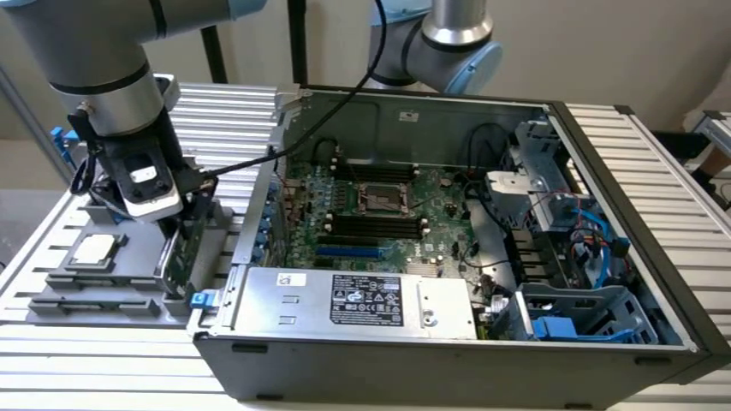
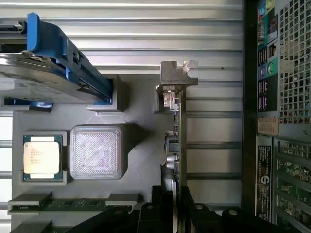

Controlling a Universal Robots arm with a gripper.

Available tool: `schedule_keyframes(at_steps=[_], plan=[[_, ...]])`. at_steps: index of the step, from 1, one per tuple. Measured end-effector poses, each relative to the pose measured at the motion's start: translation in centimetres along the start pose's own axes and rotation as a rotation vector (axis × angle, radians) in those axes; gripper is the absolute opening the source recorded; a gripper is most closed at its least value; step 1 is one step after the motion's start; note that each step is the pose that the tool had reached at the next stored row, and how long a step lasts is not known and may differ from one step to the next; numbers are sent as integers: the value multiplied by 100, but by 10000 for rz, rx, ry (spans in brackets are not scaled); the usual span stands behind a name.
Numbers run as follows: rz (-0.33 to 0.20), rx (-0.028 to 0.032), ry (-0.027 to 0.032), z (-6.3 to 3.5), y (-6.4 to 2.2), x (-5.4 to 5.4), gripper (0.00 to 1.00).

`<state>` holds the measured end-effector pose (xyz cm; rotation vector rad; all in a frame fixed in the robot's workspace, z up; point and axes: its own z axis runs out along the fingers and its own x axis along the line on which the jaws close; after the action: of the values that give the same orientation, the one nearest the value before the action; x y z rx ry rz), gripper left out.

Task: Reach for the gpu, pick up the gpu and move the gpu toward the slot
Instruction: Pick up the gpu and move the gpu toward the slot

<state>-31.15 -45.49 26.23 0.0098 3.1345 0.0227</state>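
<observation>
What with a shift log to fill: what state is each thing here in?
gpu: standing on edge in the grey holder.
gripper: low at the gpu's end, grip unclear.
computer case: open, motherboard exposed.
chip: lying flat in its recess.
hard drive: resting in the holder.
</observation>
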Motion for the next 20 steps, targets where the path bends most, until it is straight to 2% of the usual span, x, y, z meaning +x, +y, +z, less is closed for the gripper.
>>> schedule_keyframes(at_steps=[5, 10, 20], plan=[[2, 0, 108, -225, 1, -49, 27], [4, 2, 185, -449, -1, -127, 27], [5, 2, 339, -903, -25, -352, 27]])
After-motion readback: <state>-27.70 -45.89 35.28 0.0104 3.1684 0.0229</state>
